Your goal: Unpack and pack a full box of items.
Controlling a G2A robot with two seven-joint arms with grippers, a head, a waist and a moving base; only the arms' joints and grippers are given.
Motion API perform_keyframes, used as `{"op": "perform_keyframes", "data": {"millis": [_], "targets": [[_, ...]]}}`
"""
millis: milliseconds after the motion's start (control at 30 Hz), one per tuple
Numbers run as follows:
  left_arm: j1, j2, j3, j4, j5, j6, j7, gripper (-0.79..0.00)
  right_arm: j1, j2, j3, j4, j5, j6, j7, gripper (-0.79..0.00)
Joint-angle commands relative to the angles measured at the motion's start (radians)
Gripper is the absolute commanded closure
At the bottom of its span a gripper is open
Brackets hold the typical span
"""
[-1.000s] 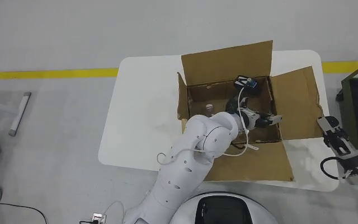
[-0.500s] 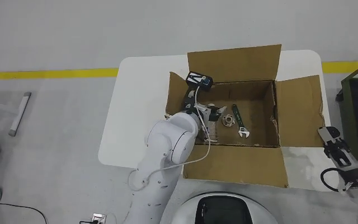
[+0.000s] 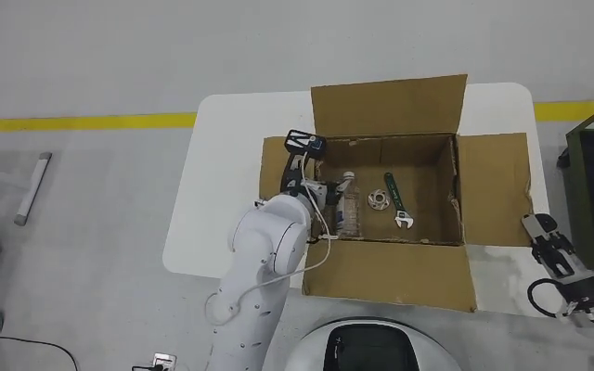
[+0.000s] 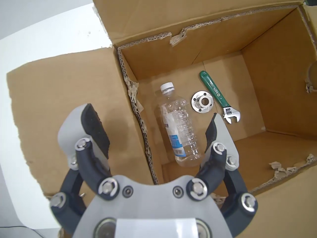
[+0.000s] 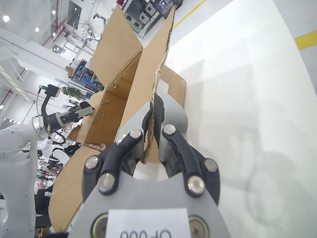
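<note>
An open cardboard box [image 3: 427, 232] stands on the white table [image 3: 232, 185] with all flaps spread out. On its floor lie a clear plastic bottle [image 4: 178, 130], a round metal flange [image 4: 201, 102] and a green-handled wrench [image 4: 219, 97]. My left gripper [image 4: 156, 130] hangs open above the box's left wall, straddling it, with the bottle just inside. From above, the left gripper [image 3: 327, 193] sits beside the bottle [image 3: 347, 206]. My right gripper [image 5: 154, 115] is shut on the torn edge of the box's right flap [image 5: 148, 75], near the table's right edge [image 3: 536, 225].
The left flap [image 3: 278, 167] sticks out above the table. Bare table stretches left of the box. A dark cabinet [image 3: 583, 176] stands just past the table's right edge. A yellow floor line [image 3: 93, 121] runs behind.
My left arm has swung from the box's right interior to its left wall. The box has turned square and the left flap has folded outward. The items inside have come into sight.
</note>
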Motion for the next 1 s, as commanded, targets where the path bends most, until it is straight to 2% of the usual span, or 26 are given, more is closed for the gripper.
{"op": "perform_keyframes", "data": {"millis": [0,233,333,433,633,767,967], "targets": [[0.008,0.001,-0.009,0.003,-0.004,0.012,0.006,-0.785,0.002,-0.001,0.002,0.0,-0.002,0.005,0.004,0.0],[0.02,0.002,-0.008,-0.005,-0.032,0.031,0.038,-0.785,0.009,-0.004,0.003,-0.008,0.002,0.004,0.011,0.0],[-0.016,-0.003,0.026,-0.02,-0.035,0.025,0.051,-0.785,0.011,-0.006,0.005,-0.016,0.006,-0.01,0.015,0.0],[-0.069,-0.016,0.089,-0.008,-0.105,0.017,0.068,-0.785,0.01,-0.007,0.006,-0.023,0.005,-0.011,0.022,0.0],[-0.162,-0.041,0.206,0.119,-0.181,0.01,0.069,-0.785,0.008,-0.011,-0.003,-0.034,-0.005,-0.008,0.023,0.0],[-0.181,-0.053,0.26,0.205,-0.197,0.026,0.069,-0.785,0.006,-0.013,0.002,-0.036,-0.008,-0.01,0.017,0.0],[-0.172,-0.054,0.262,0.302,-0.16,0.073,0.016,-0.785,0.002,-0.017,0.005,-0.031,-0.013,-0.012,0.013,0.0]]}}
